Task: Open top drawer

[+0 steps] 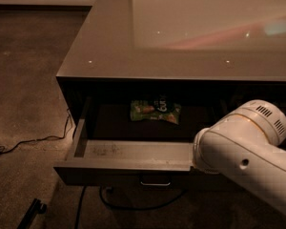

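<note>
The top drawer (109,171) is pulled out from under the glossy counter (114,46). Its grey scuffed floor (133,150) shows, and its small loop handle (155,181) sits mid-front. A green snack bag (155,111) lies at the back of the drawer. My white arm (248,159) reaches in from the right and covers the drawer's right end. The gripper is hidden behind the arm housing, down at the right part of the drawer front.
A dark cable (31,143) runs over the carpet at the left, and another loops under the drawer (133,206). A black bar-like object (32,211) lies on the floor at the lower left. Carpet (24,70) stretches left of the counter.
</note>
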